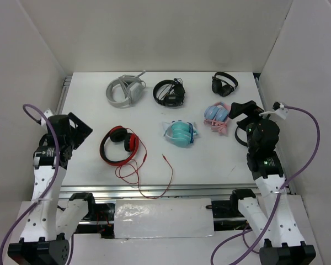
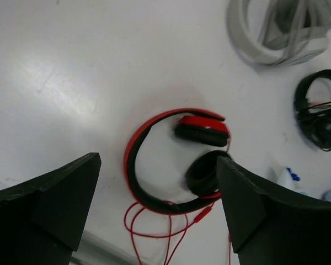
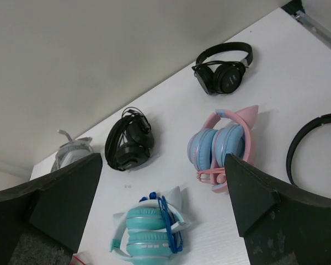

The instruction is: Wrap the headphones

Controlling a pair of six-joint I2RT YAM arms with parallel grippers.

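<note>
My left gripper hangs with its jaws spread wide and nothing between them. Framed in the gap below are the red headphones, flat on the table at its near left. My right gripper is spread and empty too, over the pink-and-blue pair well to the right. Wrapping has not begun: the red cable sprawls in loose loops toward the near edge. I judge the next move calls for pinning the headband with one gripper and pinching the thin cable close to the earcup. The cable's far end is hard to trace; it may slip over the table's near edge. My left wrist view cuts the loops off.
</note>
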